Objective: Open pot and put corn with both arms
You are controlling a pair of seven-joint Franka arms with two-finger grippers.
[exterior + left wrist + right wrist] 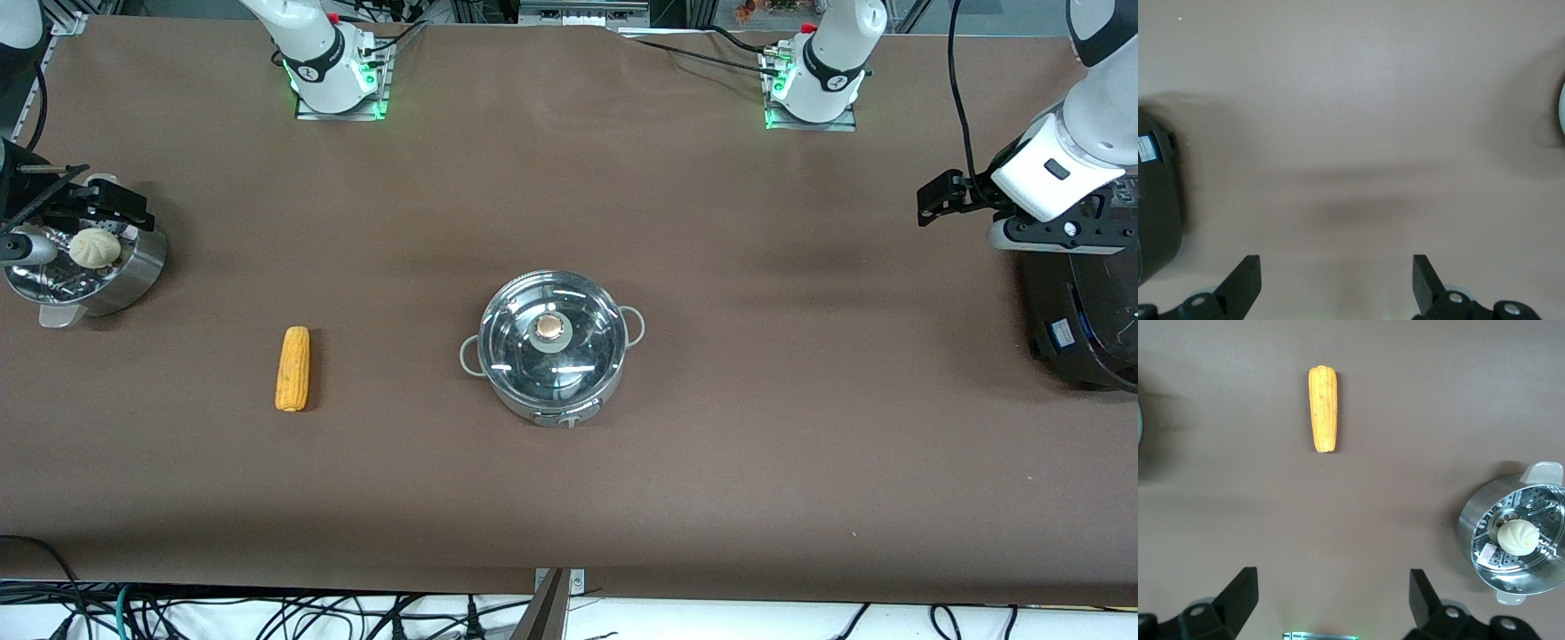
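Note:
The pot (551, 356) stands mid-table with its glass lid on and a copper knob (552, 328) on top. The corn (292, 368) lies on the table toward the right arm's end; it also shows in the right wrist view (1323, 408). My right gripper (120, 206) hangs open and empty in the air by the steamer basket, its fingertips (1241, 587) wide apart. My left gripper (933, 200) hangs open and empty over bare table beside the rice cooker, its fingertips (1248, 270) wide apart. Both are well away from the pot.
A perforated steel steamer basket (133, 271) with a white bun (95, 248) stands at the right arm's end; it shows in the right wrist view (1485, 520) too. A big black rice cooker (1085, 329) stands at the left arm's end. Brown table surrounds the pot.

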